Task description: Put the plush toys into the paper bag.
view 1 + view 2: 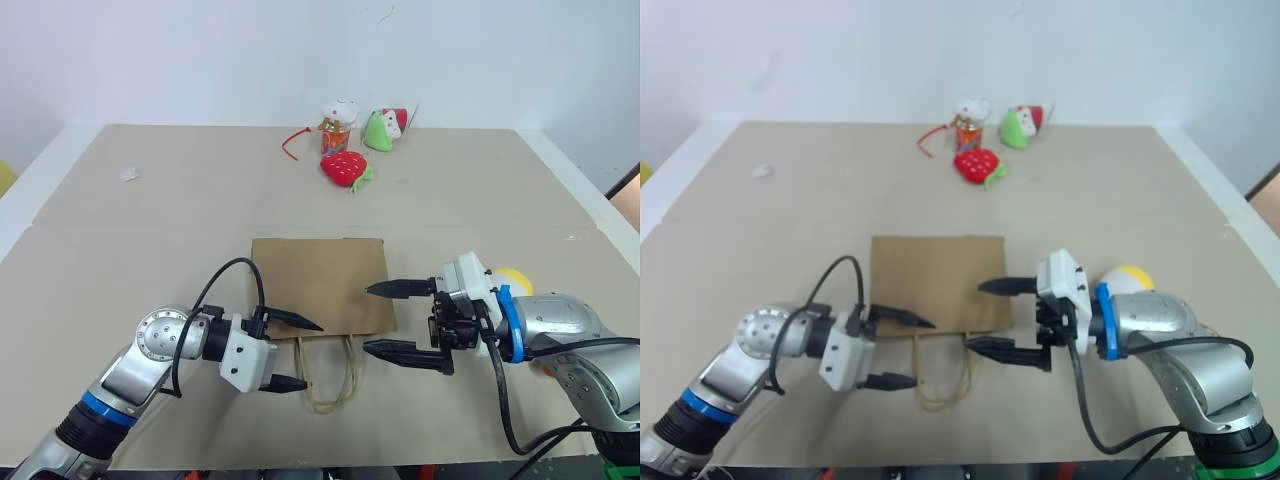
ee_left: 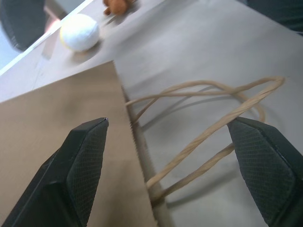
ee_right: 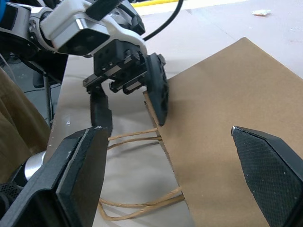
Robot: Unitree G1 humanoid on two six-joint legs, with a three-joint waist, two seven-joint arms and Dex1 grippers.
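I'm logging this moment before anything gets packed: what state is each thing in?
paper bag: lying flat, mouth shut, handles toward the robot.
left gripper: open, at the bag's mouth edge, holding nothing.
right gripper: open, holding nothing.
white ball toy: on the table, outside the bag.
monkey toy: outside the bag.

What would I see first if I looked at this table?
You'd first see the flat brown paper bag lying in the middle of the table, its cord handles pointing toward the robot. The left end effector and the right end effector hang open at the bag's mouth edge, one on each side. Far behind sits a bright red strawberry toy.
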